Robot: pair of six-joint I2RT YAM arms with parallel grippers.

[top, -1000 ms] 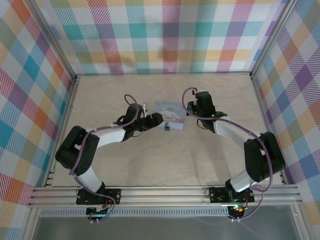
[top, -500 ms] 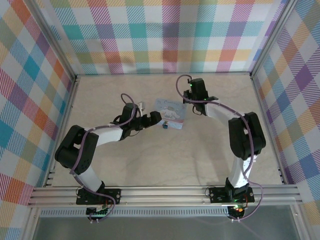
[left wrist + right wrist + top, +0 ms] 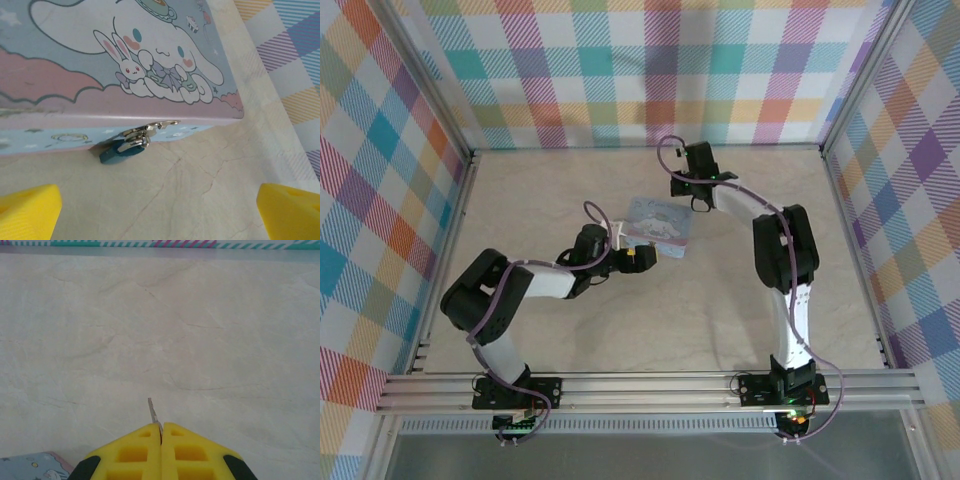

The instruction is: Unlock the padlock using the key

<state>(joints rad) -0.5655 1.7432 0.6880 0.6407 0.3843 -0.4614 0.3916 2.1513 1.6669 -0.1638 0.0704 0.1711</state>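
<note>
Yellow fingers of the right gripper (image 3: 161, 432) were pressed together on the key (image 3: 152, 412) — its thin blade poking out. We saw the left gripper (image 3: 160, 215) spread wide, facing the padlock (image 3: 120, 152) — hanging at the front of the tin (image 3: 100, 65).

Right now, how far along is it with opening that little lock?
Done: the right gripper is shut on the key, its blade poking out. In hand: the open left gripper faces the padlock, hanging from the clasp of the tin. Left: bringing the key over, inserting and turning it.
</note>
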